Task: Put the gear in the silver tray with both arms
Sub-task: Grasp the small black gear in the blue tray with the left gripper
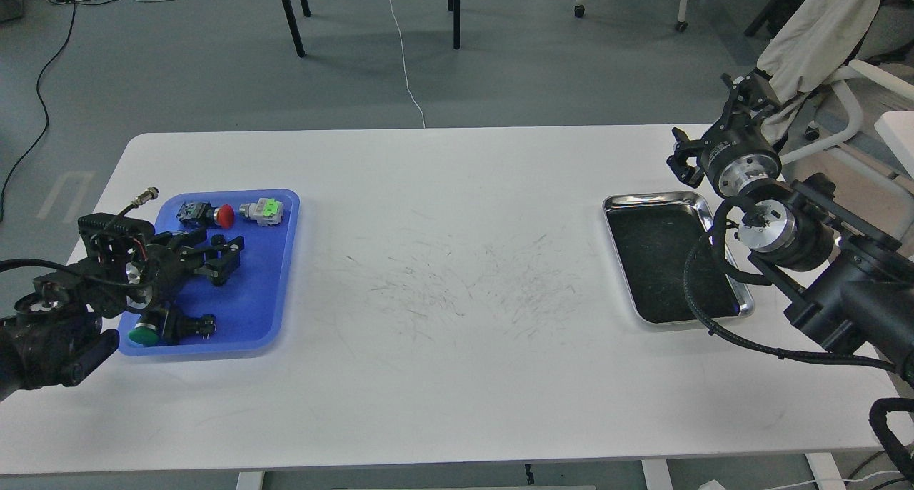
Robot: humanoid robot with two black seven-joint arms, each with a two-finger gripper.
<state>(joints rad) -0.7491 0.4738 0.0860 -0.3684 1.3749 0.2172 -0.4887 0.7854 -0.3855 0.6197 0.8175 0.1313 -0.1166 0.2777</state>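
Observation:
The silver tray [742, 306] lies at the right of the white table, its dark base bare. My left gripper [223, 258] hangs low over the blue plastic tray [271, 311] at the left, its two fingers spread apart. The small black gear that lay on the blue tray does not show apart from the dark fingers; it is hidden under or between them. My right gripper [721, 129] is raised beyond the far right corner of the silver tray, seen from behind, with nothing visible in it.
In the blue tray lie a red-capped button [224, 216], a grey and green connector [263, 211] and a green-capped button [146, 334]. A chair draped with beige cloth [821, 33] stands at the far right. Table legs and cables are on the floor behind.

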